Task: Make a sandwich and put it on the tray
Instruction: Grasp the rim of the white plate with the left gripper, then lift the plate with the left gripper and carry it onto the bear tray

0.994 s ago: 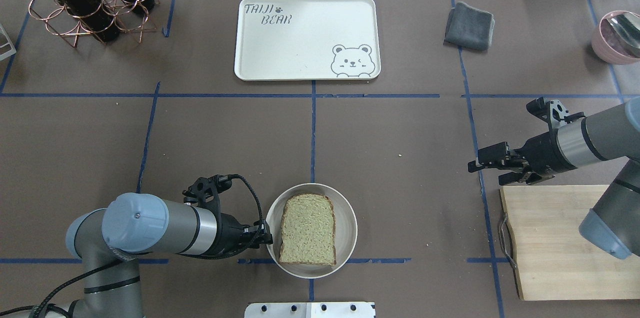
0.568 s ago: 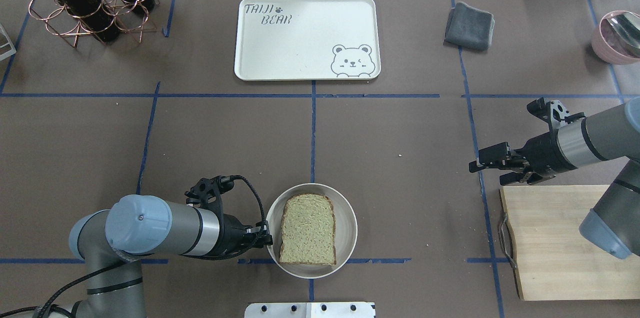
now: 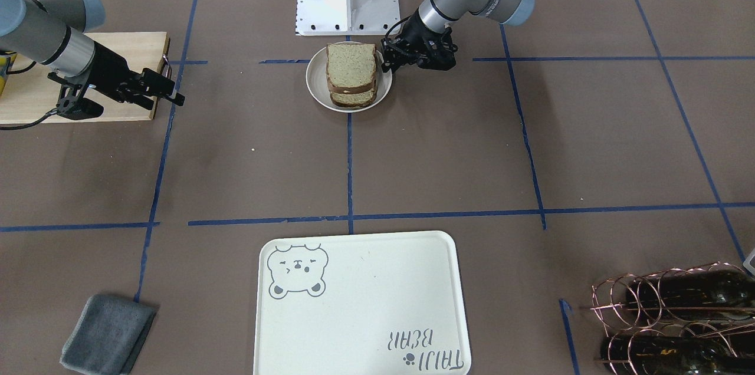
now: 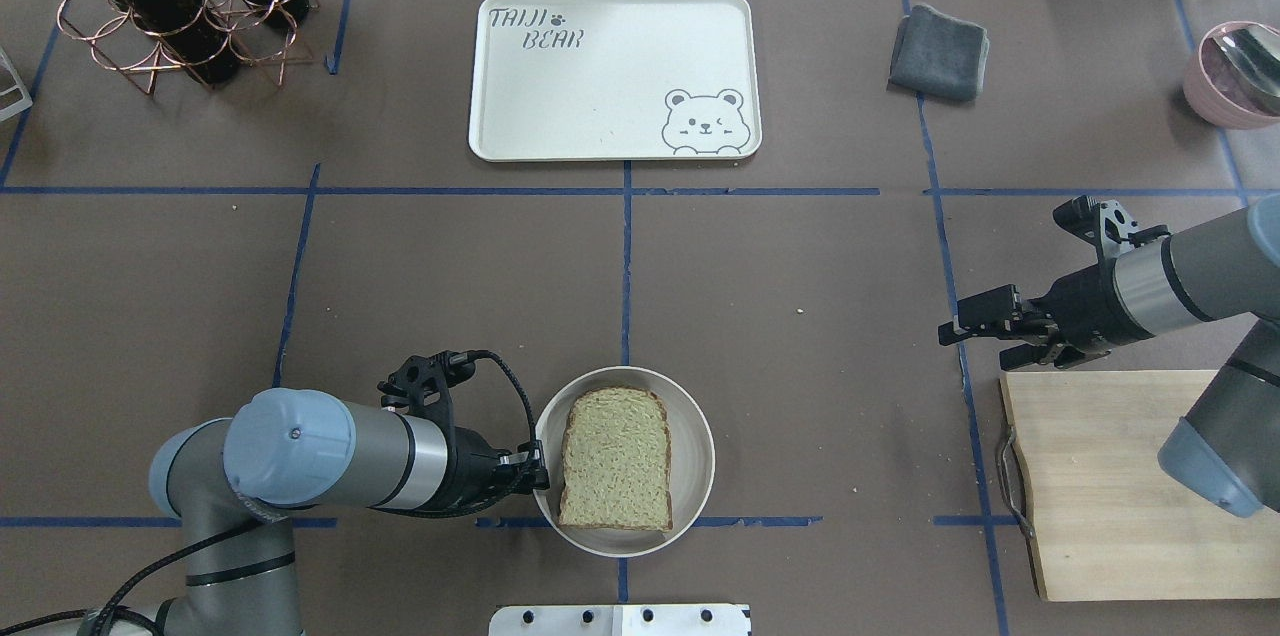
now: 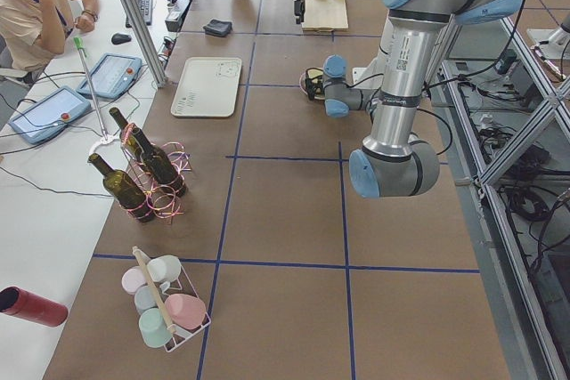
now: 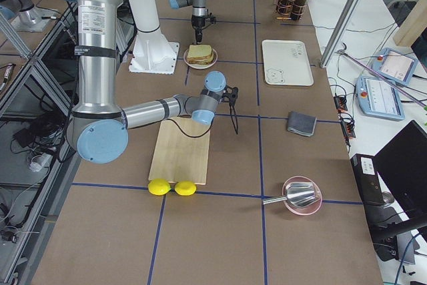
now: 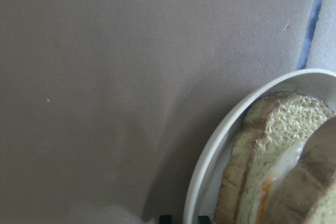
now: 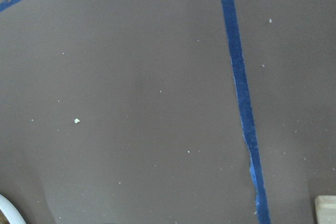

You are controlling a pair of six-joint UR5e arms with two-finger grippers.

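The sandwich (image 4: 615,456), two bread slices with white egg between them (image 7: 273,171), lies on a small round whitish plate (image 4: 695,436) near the table's front centre. My left gripper (image 4: 535,476) is low at the plate's left rim. In the left wrist view its fingertips (image 7: 165,217) show on either side of the rim (image 7: 220,140), open. My right gripper (image 4: 965,336) is open and empty, above the table beside the cutting board's far corner. The cream tray (image 4: 600,86) with the bear drawing lies bare at the far centre.
A wooden cutting board (image 4: 1110,486) lies at the front right, with two lemons (image 6: 172,187) by its end. A grey cloth (image 4: 938,53), a pink bowl with a scoop (image 4: 1235,71) and a wine bottle rack (image 4: 170,1) stand along the back.
My left arm has barely moved, its gripper still at the plate's left rim. The right arm has barely moved.
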